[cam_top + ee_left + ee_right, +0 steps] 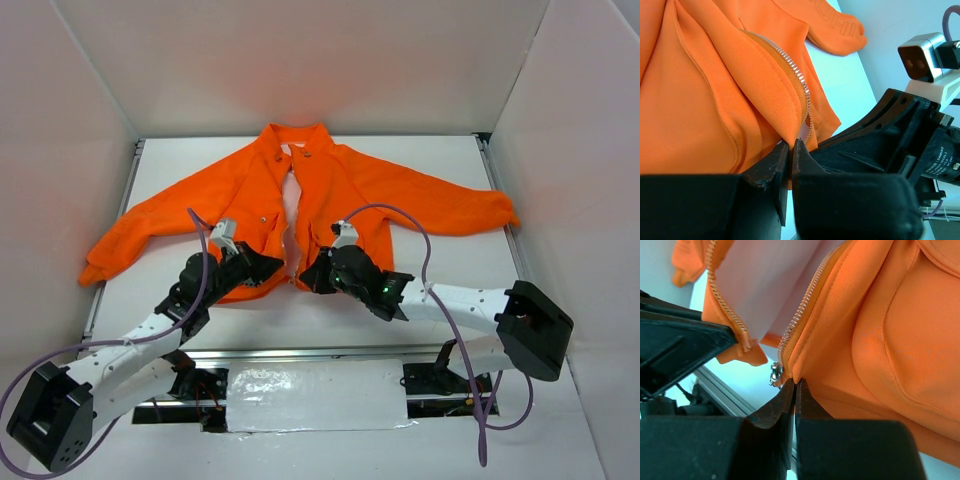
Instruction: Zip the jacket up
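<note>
The bright orange jacket point(330, 190) lies flat on the white table, collar at the far side, sleeves spread, front unzipped with a gap between the panels. My left gripper point(268, 266) is shut on the bottom hem of the jacket's left panel point(740, 100), right beside its zipper teeth point(800, 80). My right gripper point(313, 276) is shut on the bottom corner of the right panel point(880, 340), just beside the metal zipper slider point(775, 374). The other zipper edge point(725, 310) shows across the gap in the right wrist view.
White walls enclose the table point(420, 150) on three sides. A metal rail point(320, 352) runs along the near edge, with a silver taped patch point(315, 397) between the arm bases. The other arm's camera point(921, 56) shows in the left wrist view.
</note>
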Robot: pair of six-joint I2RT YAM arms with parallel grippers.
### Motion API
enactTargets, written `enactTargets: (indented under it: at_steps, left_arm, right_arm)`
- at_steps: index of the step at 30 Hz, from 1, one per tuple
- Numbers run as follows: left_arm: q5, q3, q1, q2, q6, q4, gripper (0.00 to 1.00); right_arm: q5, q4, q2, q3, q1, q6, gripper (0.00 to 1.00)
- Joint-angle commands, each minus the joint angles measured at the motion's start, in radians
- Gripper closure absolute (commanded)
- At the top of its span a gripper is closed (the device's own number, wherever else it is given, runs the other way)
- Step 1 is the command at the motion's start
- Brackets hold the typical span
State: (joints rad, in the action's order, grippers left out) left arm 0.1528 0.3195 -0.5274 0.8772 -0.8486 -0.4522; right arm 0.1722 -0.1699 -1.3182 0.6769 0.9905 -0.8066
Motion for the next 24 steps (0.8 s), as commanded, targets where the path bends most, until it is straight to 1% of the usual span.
enactTargets:
  at_steps: [1,7,10,17,24]
  left_arm:
    - [0.040,-0.002,-0.008,0.000,-0.020,-0.143,1.00]
    - [0.060,-0.019,-0.008,0.005,-0.030,-0.180,1.00]
    - [0.074,-0.026,-0.008,0.009,-0.035,-0.200,1.00]
    - [0.090,-0.048,-0.010,0.025,-0.053,-0.238,1.00]
    - [0.087,-0.042,-0.010,0.020,-0.049,-0.226,1.00]
  right_arm:
    - [-0.017,-0.100,0.037,0.003,0.005,-0.023,1.00]
    - [-0.049,-0.131,0.028,0.007,0.005,-0.013,1.00]
    - [-0.074,-0.170,0.036,-0.017,0.005,-0.005,1.00]
    - [-0.065,-0.201,0.065,-0.043,0.005,0.001,1.00]
    - [-0.053,-0.209,0.073,-0.057,0.004,-0.002,1.00]
